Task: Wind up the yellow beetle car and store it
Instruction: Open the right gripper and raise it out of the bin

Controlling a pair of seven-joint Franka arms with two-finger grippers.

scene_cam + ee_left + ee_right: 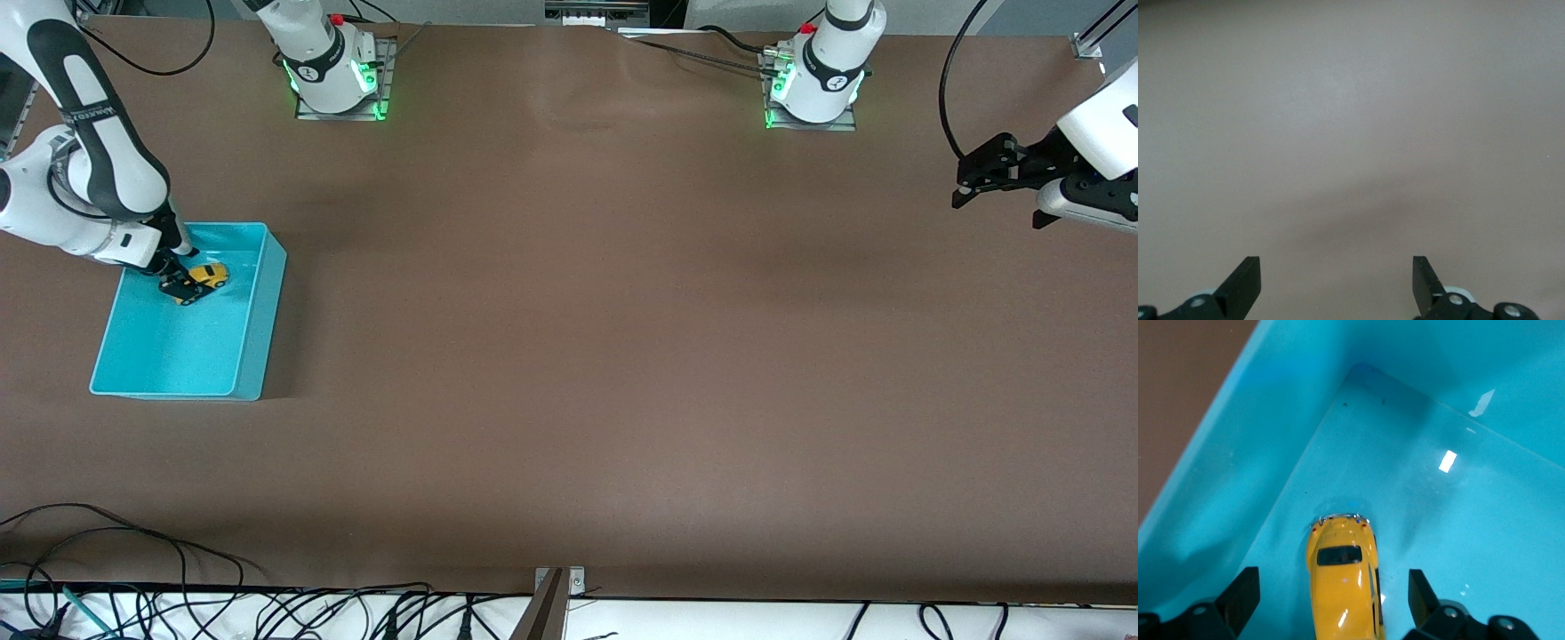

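The yellow beetle car lies on the floor of the turquoise bin, near the bin's corner farthest from the front camera. In the right wrist view the car sits between the fingers with a gap on each side. My right gripper is down inside the bin, open around the car. My left gripper is open and empty, held up over the bare table at the left arm's end; its wrist view shows only brown tabletop.
The brown table carries only the bin, at the right arm's end. Both arm bases stand along the table edge farthest from the front camera. Cables lie along the nearest edge.
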